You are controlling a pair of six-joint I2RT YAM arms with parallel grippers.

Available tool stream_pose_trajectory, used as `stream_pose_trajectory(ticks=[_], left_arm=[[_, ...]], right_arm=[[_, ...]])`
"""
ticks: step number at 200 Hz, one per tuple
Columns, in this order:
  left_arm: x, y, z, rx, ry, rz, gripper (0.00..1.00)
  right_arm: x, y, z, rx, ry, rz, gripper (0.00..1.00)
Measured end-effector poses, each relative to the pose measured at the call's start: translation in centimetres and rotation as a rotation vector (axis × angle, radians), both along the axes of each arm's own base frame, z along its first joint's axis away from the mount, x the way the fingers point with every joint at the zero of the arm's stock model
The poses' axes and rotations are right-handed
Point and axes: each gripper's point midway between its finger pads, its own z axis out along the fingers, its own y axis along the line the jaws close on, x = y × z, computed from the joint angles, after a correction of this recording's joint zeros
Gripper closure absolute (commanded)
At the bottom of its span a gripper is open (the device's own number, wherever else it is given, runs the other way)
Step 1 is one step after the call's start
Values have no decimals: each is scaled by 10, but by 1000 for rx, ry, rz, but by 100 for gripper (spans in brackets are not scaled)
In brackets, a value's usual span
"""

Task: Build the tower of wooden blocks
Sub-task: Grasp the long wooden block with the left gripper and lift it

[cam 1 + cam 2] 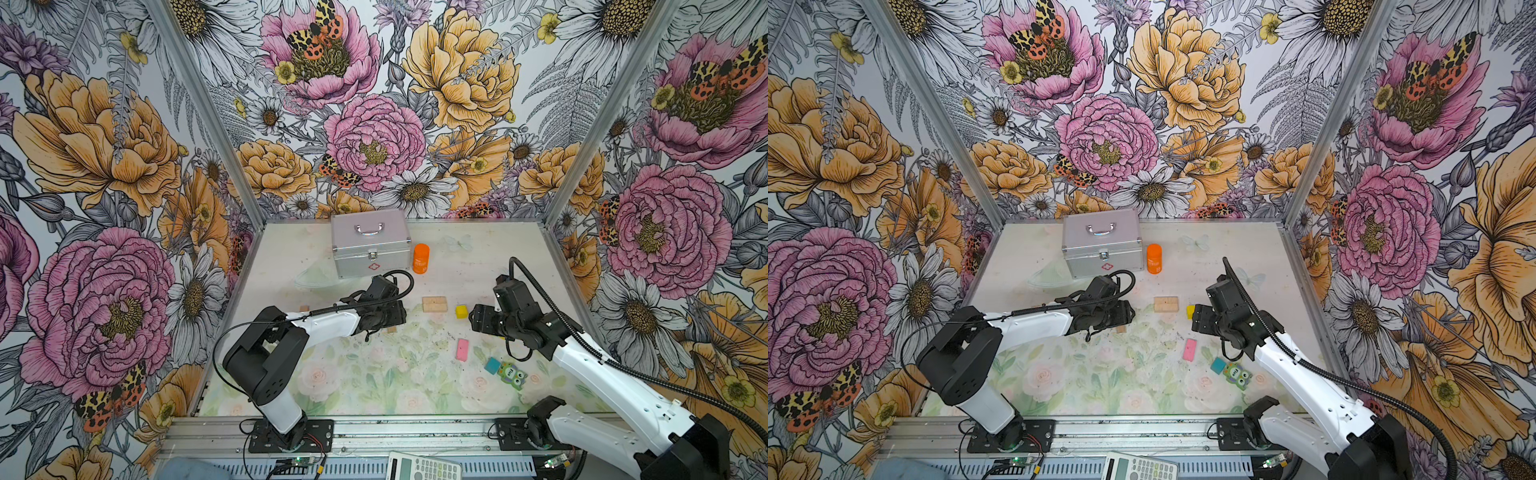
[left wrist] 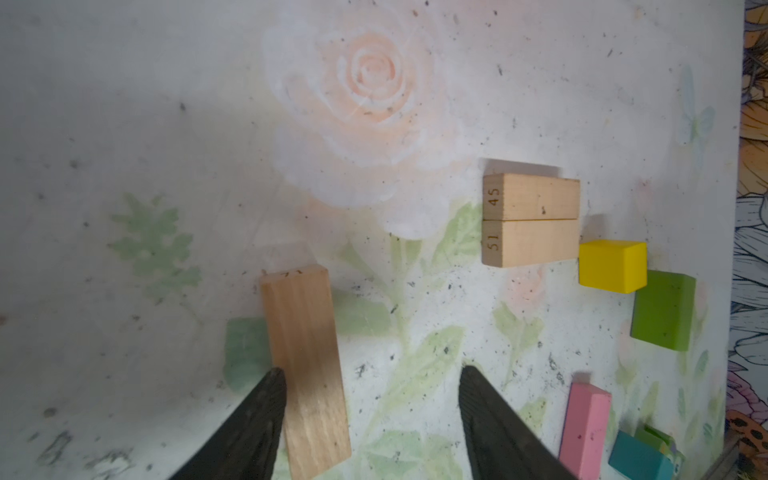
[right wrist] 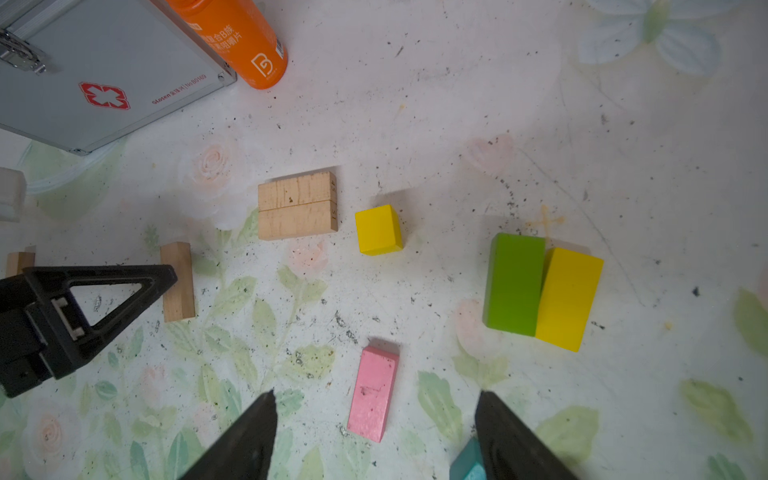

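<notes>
- Lower right in both top views, the green owl piece [image 1: 512, 376] and the teal cube [image 1: 493, 365] lie touching.
- The pink plank [image 1: 462, 349] lies flat. In the right wrist view it sits between the fingers of the right gripper [image 3: 376, 397], which is spread wide and holds nothing, likely lining up.
- The left gripper [image 2: 372, 370] is spread too and empty. A tan plank [image 2: 305, 365] lies by one finger, maybe touching; it is hard to tell.
- In the middle, two tan planks [image 1: 434, 304] lie side by side, touching, likely a base. The yellow cube [image 1: 461, 311] sits just beside. Nothing is stacked.
- The right arm [image 1: 602, 365] hides the green bar [image 3: 515, 282] and yellow bar [image 3: 569, 299] from above.
- Far back stand the silver case [image 1: 370, 241] and orange bottle [image 1: 421, 258].
</notes>
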Motion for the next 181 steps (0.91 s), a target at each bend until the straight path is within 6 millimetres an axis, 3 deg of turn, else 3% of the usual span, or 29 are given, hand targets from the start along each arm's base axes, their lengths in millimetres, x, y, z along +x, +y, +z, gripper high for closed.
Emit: stream_pose_trajectory(ticks=[29, 56, 77, 92, 136, 181], left_arm=[[-5, 6, 10, -5, -16, -3, 29], [-14, 24, 52, -40, -100, 13, 26], [-21, 45, 88, -83, -183, 52, 25], [-29, 63, 100, -95, -215, 81, 24], [-62, 109, 92, -105, -223, 161, 20], [-87, 136, 73, -131, -211, 229, 15]], right_arm=[[-1, 2, -2, 0, 8, 21, 20], [-1, 11, -5, -12, 37, 55, 20], [1, 37, -3, -35, 55, 137, 19], [3, 58, -1, -54, 58, 212, 14], [21, 112, -2, -126, 58, 460, 1], [31, 153, -26, -185, 81, 731, 0]])
